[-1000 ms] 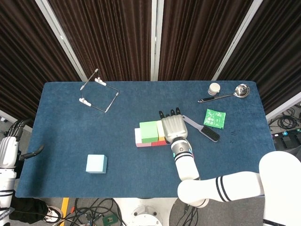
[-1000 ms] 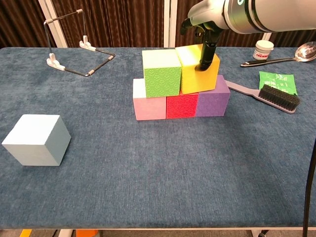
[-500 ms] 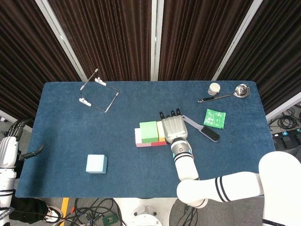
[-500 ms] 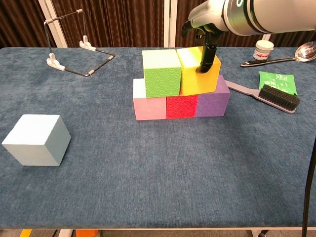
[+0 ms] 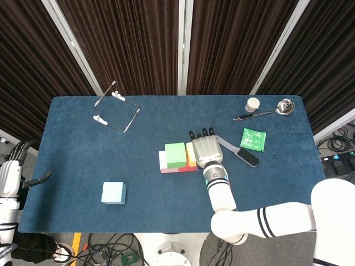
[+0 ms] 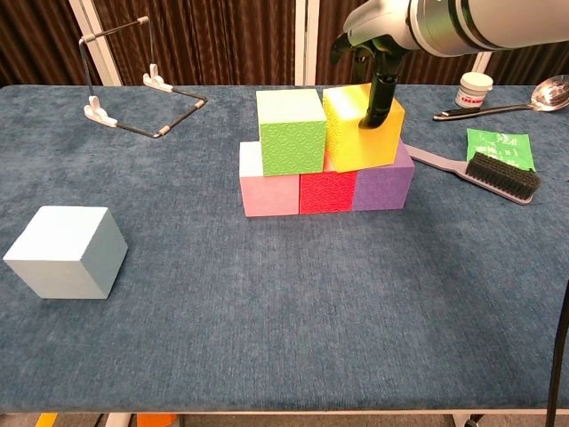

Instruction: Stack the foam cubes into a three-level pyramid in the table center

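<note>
Containers: a small white jar [image 5: 253, 104] with its lid on stands at the far right of the bench [image 5: 77, 155], touching the handle of a metal ladle [image 5: 272, 111]; its contents cannot be seen.

Task items: near the bench centre a bottom row of pink cube [image 6: 269, 191], red cube [image 6: 326, 190] and purple cube [image 6: 384, 182] sits side by side, touching. On top, a green cube [image 6: 292, 132] rests over the pink and red cubes. A yellow cube [image 6: 362, 127] sits beside it over the red and purple cubes, tilted slightly. A light blue cube [image 6: 66, 252] lies alone at the near left, well apart from the stack.

Right hand [image 5: 205, 149]: it lies over the yellow cube. The chest view shows a dark fingertip [image 6: 377, 105] against the cube's front-right face; whether the cube is grasped cannot be told.

Left hand: the chest view does not show it; it appears, open and empty, at the left bench edge in the head view.

View differences: the head view hides the purple cube and most of the yellow cube under the hand; the chest view exposes all stack faces.

Edges and room: a brush [image 6: 498, 175] lies just right of the stack, its handle reaching behind the purple cube. A green packet [image 6: 498, 142] lies beyond it. A wire frame [image 5: 116, 111] stands at the far left. Open surface lies between the stack and the light blue cube.
</note>
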`<move>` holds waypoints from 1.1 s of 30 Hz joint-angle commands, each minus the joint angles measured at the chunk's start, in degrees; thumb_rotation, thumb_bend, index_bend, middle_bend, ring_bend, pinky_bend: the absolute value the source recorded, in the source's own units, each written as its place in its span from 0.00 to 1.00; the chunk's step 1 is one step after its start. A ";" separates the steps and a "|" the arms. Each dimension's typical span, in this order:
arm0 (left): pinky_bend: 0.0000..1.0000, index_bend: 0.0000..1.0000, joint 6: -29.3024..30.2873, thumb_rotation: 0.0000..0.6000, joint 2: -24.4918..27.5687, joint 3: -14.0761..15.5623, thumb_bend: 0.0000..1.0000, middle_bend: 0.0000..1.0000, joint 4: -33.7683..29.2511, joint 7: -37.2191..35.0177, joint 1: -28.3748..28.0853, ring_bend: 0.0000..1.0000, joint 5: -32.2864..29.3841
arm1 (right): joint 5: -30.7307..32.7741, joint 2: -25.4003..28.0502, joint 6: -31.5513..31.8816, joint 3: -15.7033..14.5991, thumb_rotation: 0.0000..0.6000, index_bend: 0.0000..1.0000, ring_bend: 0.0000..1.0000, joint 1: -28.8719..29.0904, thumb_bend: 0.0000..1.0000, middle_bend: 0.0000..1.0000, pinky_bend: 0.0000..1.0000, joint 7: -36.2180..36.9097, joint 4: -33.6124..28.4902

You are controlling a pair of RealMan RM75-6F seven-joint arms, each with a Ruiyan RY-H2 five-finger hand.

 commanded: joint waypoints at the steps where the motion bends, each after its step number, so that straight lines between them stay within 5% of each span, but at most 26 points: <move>1: 0.11 0.12 0.01 1.00 0.04 -0.05 0.19 0.12 -0.17 0.11 -0.05 0.04 0.01 | 0.07 0.15 -0.29 -0.01 1.00 0.00 0.00 -0.19 0.21 0.15 0.00 0.12 -0.14; 8: 0.11 0.12 -0.16 1.00 0.27 0.12 0.20 0.12 -0.45 0.23 0.00 0.04 0.07 | -0.80 1.23 -1.16 0.69 1.00 0.00 0.00 -0.78 0.21 0.15 0.00 1.30 -1.03; 14: 0.11 0.12 0.11 1.00 0.43 0.26 0.20 0.12 -0.84 0.54 0.08 0.04 0.35 | -1.32 6.77 -9.35 0.45 1.00 0.00 0.00 -2.12 0.20 0.10 0.00 1.32 -3.58; 21: 0.11 0.12 -0.26 1.00 0.29 0.45 0.20 0.12 -1.09 1.17 -0.08 0.04 0.42 | -7.81 9.72 -16.90 -3.09 1.00 0.00 0.00 -3.54 0.20 0.09 0.00 3.73 -2.69; 33: 0.11 0.12 -0.54 1.00 0.22 0.51 0.20 0.12 -0.91 1.28 -0.01 0.04 0.16 | -13.28 7.97 -19.45 -7.83 1.00 0.00 0.00 -1.62 0.23 0.16 0.00 6.04 1.04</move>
